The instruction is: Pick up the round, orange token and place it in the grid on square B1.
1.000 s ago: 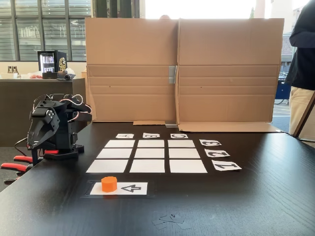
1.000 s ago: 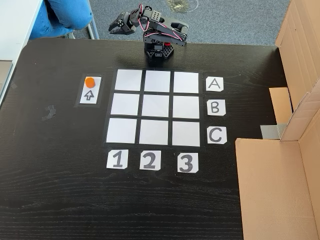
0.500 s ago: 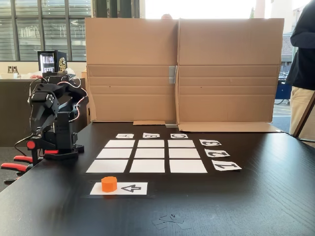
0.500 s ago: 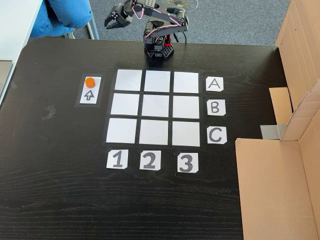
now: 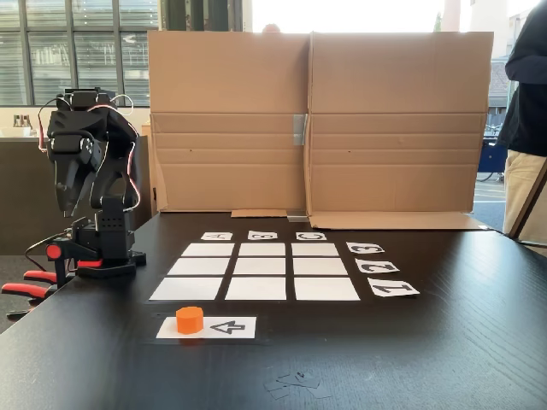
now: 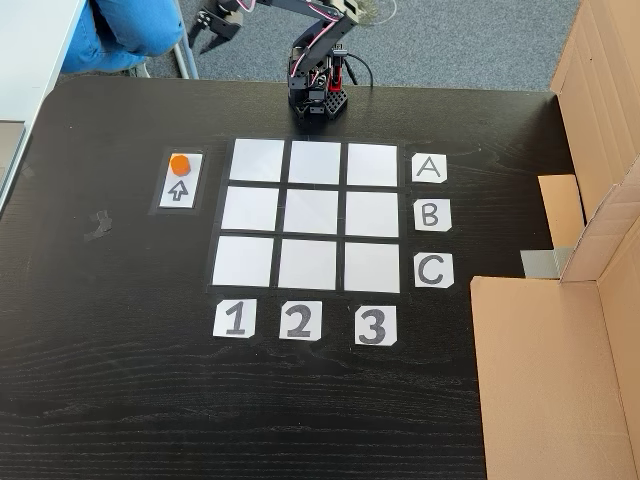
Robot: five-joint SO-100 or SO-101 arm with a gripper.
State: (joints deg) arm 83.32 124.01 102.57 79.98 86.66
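Low fixed view, taken from the near edge of the dark wood-grain surface (image 5: 444, 359): the small bright orange plastic cylinder token (image 5: 190, 319) stands upright on the left end of a white paper card with a black arrow (image 5: 224, 326), near the front edge. Behind the card lies the grid of nine white paper rectangles (image 5: 256, 272), with number cards to its right and letter cards behind it. The black jointed arm (image 5: 85, 171) stands raised at the left edge of the surface, well apart from the token. Folded brown cardboard panels (image 5: 316, 128) stand along the far edge.

High fixed view: the token (image 6: 179, 163) sits on the arrow card (image 6: 179, 180), just left of the grid's (image 6: 314, 214) top-left rectangle. Square B1 (image 6: 249, 209), the middle rectangle of the left column, is bare. The arm base (image 6: 318, 92) stands at the top edge of the surface. The hand (image 6: 209, 28) hangs beyond that edge, over the grey floor, fingers spread apart and holding nothing.
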